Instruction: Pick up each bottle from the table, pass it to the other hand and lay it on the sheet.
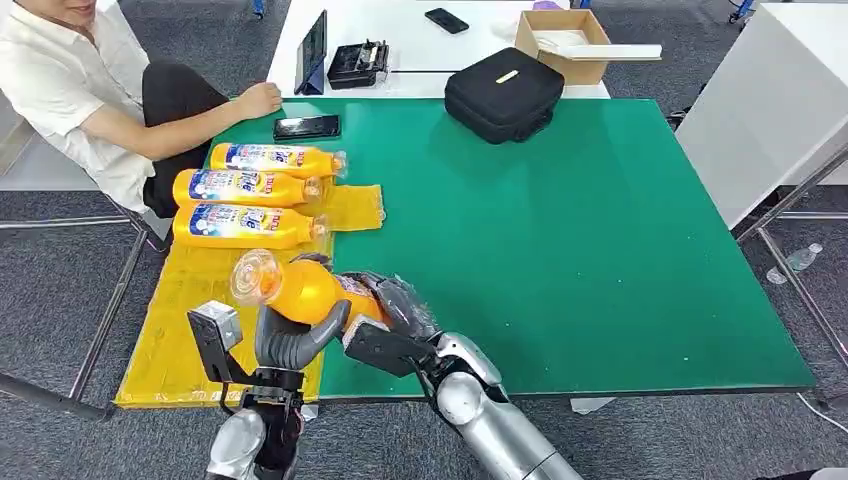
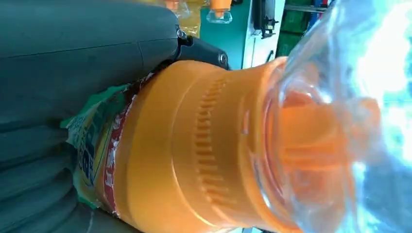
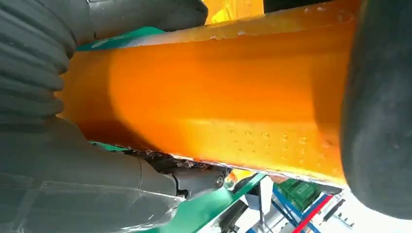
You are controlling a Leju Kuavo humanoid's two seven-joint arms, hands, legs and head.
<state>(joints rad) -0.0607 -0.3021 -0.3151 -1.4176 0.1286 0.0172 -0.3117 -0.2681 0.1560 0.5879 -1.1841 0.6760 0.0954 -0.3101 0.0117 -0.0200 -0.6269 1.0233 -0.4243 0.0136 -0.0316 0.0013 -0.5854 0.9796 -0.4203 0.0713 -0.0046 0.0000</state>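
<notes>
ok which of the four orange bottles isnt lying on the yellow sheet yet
The bottle nearest the robot, held up between the left hand and right hand. The other three bottles lie side by side on the yellow sheet.

Sheet (image 1: 180,330): on table's (image 1: 600,250) left edge.
Three bottles (image 1: 245,188): side by side on sheet's far end.
Phone (image 1: 307,127): behind bottles.
Bag (image 1: 503,93): at table's far edge.
</notes>
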